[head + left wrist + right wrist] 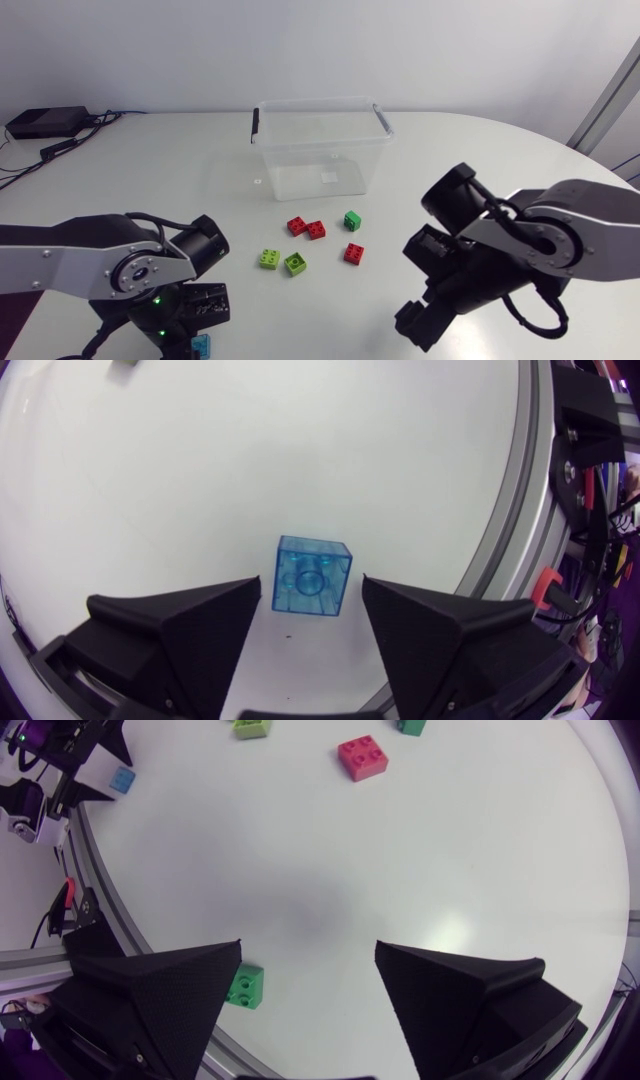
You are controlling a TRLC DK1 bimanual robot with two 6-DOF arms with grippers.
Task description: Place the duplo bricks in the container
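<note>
A translucent blue brick [313,576] lies near the table's front edge between the tips of my left gripper [312,600]. That gripper is open, with a small gap on each side of the brick. From above, the blue brick [201,347] shows just under the left gripper [203,328]. My right gripper [308,955] is open over bare table, with a green brick [245,987] beside one finger at the table's edge. Two red bricks [306,228], a green one [352,220], another red [354,253] and two lime ones [283,261] lie before the clear container [320,150].
The container stands open at the back middle, its rim [318,105] with black clips at both ends. My right arm [520,240] covers the table's front right, so the head view hides the green brick there. The table's rounded front edge [500,550] runs close to both grippers.
</note>
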